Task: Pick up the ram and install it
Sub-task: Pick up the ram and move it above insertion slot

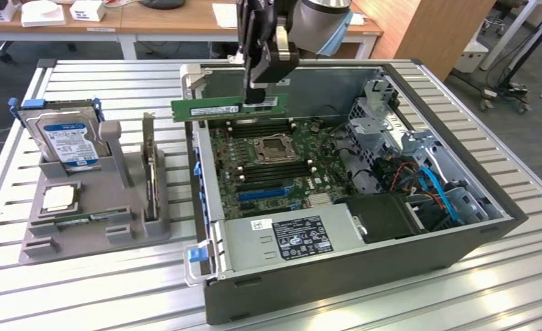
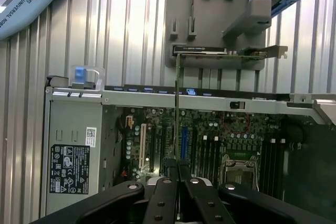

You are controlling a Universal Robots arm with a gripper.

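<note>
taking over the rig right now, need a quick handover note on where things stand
Gripper: shut on the ram, gripping it near one end.
Ram: held level in the air above the open case, over the motherboard, touching nothing else.
Done: ram picked up.
Left: install; the ram is not yet in any slot.

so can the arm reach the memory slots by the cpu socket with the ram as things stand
Probably yes: the computer case lies open with no cover, the tool holds the ram over the motherboard, and nothing stands over the memory slots beside the cpu socket.
</note>
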